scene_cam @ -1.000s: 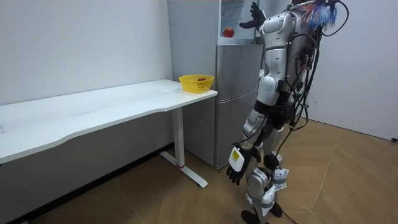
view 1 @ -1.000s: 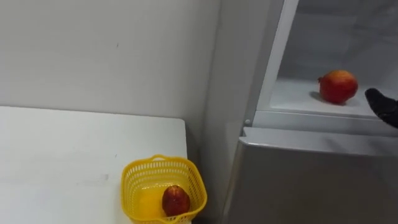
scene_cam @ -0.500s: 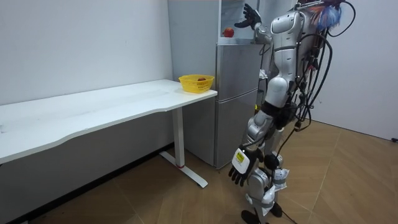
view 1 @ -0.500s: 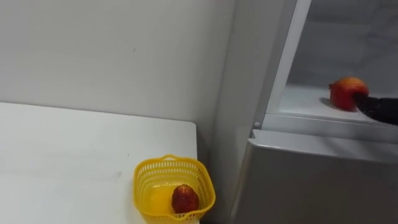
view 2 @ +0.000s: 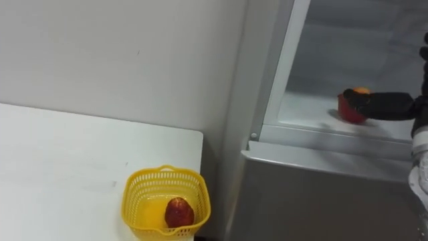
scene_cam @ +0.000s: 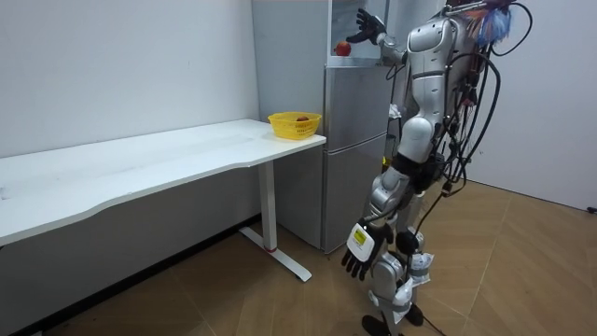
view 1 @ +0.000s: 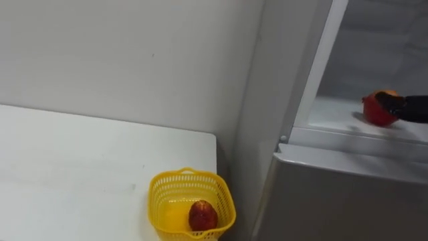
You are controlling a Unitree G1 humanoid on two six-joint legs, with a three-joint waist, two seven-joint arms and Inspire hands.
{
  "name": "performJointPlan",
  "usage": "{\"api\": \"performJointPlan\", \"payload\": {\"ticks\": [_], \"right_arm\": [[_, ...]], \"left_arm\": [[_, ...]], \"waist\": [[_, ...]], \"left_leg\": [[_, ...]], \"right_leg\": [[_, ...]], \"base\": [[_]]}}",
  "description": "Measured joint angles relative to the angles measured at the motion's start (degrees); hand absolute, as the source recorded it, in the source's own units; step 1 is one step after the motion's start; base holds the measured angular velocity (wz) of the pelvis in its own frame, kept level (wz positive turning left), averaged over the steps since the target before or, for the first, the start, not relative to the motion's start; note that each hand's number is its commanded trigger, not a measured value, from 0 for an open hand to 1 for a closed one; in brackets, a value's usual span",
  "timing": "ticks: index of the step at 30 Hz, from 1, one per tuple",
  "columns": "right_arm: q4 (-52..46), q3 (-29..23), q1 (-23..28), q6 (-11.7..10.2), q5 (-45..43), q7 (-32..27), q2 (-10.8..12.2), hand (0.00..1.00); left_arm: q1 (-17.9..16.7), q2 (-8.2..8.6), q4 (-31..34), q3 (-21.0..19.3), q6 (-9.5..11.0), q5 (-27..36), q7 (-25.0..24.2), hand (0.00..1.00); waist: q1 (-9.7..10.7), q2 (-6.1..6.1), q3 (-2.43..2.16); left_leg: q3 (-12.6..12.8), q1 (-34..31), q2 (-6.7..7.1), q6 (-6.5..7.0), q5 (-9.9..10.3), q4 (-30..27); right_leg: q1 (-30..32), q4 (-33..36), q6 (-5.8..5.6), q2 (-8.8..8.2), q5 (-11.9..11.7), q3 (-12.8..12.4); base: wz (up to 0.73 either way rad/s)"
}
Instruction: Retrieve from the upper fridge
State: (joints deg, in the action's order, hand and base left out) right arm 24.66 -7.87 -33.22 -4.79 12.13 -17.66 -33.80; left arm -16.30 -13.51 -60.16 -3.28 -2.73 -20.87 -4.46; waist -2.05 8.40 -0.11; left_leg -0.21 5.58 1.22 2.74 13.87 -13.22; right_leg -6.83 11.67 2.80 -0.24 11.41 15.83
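The robot stood before the fridge [view 1: 334,194], whose upper compartment was open. Beside it ran the desk [view 1: 80,167], with a yellow basket [view 1: 160,191] at its corner nearest the fridge. The basket held one red fruit [view 1: 202,215].

The task's thing, a second red fruit [view 1: 376,115], sat on the upper shelf [view 1: 334,117], close to its front edge. The right hand [view 1: 396,105] was stretched into the compartment, its dark thumb laid over the fruit, the other fingers spread up and away from it. The thumb looked straight rather than wrapped round it, though the angle was poor. The left hand [scene_cam: 359,250] hung by the thigh, fingers relaxed.

I judged this to be the grasping step, contact made but no grip. Next, the fingers needed to curl round the fruit before lifting it clear of the shelf's edge.
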Motion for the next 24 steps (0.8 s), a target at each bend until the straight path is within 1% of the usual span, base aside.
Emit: {"api": "performJointPlan", "payload": {"ticks": [4, 6, 7, 13, 17, 19, 20, 24], "right_arm": [[2.72, 0.26, -1.51, 0.21, 1.14, 0.35, -0.08, 0.00], [4.31, 1.51, -2.40, 1.13, 1.13, 0.37, -0.52, 0.00], [4.39, 1.90, -2.45, 1.24, 1.13, 0.40, -0.71, 0.00], [4.69, 4.49, -2.46, 1.27, 1.29, 2.04, -1.62, 0.00], [5.74, 4.50, -2.46, 2.38, 1.30, 3.02, -2.17, 0.00], [6.55, 4.50, -2.46, 2.48, 1.27, 3.60, -2.18, 0.00], [7.32, 4.50, -2.46, 2.51, 1.35, 3.89, -2.21, 0.00], [11.65, 5.47, -2.46, 2.52, 2.01, 4.81, -2.55, 0.00]], "left_arm": [[-0.35, -0.25, 0.00, -0.01, -0.88, 0.00, -0.29, 0.00], [-0.73, -0.49, 0.01, -0.01, -1.07, 0.00, -0.27, 0.00], [-0.74, -0.53, 0.01, -0.01, -1.10, 0.00, -0.26, 0.00], [-0.73, -1.18, 0.28, -0.02, -2.06, 0.03, -0.01, 0.00], [-0.87, -1.23, 0.84, -0.03, -2.25, 0.02, 0.24, 0.00], [-0.90, -1.23, 1.00, -0.05, -2.38, 0.00, 0.32, 0.00], [-0.92, -1.22, 1.03, -0.05, -2.39, 0.00, 0.33, 0.00], [-0.80, -1.24, 1.05, -0.04, -2.39, 0.02, 0.42, 0.00]], "waist": [[0.01, 0.18, -0.01], [0.03, 0.36, -0.14], [0.03, 0.38, -0.15], [0.07, 0.34, -0.13], [-0.02, 0.09, -0.18], [0.08, -0.01, -0.21], [0.02, -0.15, -0.12], [-0.21, -0.35, -0.26]], "left_leg": [[-0.02, -0.02, 0.03, 0.00, -0.01, -0.02], [-0.05, -0.04, 0.03, 0.00, -0.01, -0.22], [-0.07, -0.05, 0.04, 0.00, -0.01, -0.25], [-0.63, -0.24, 0.07, 0.00, 0.00, -0.47], [-0.93, -0.42, 0.15, 0.00, 0.00, -0.39], [-1.07, -0.25, 0.18, 0.00, 0.00, -0.38], [-1.25, 0.04, 0.23, 0.00, 0.00, -0.36], [-1.61, 0.17, 0.31, -0.01, -0.03, -0.40]], "right_leg": [[0.00, -0.03, -0.04, 0.00, 0.03, 0.03], [0.00, -0.05, -0.05, 0.00, 0.03, 0.05], [0.00, -0.05, -0.05, 0.00, 0.03, 0.06], [-0.16, -0.12, -0.04, 0.00, 0.02, 0.44], [-0.21, -0.09, -0.05, -0.12, 0.02, 1.14], [-0.49, -0.11, -0.05, -0.15, 0.02, 1.37], [-0.83, -0.12, -0.05, -0.18, 0.02, 1.49], [-1.07, -0.06, -0.05, -0.25, 0.02, 1.61]], "base": [[0.00], [0.00], [0.00], [0.04], [0.05], [0.04], [0.09], [0.04]]}}
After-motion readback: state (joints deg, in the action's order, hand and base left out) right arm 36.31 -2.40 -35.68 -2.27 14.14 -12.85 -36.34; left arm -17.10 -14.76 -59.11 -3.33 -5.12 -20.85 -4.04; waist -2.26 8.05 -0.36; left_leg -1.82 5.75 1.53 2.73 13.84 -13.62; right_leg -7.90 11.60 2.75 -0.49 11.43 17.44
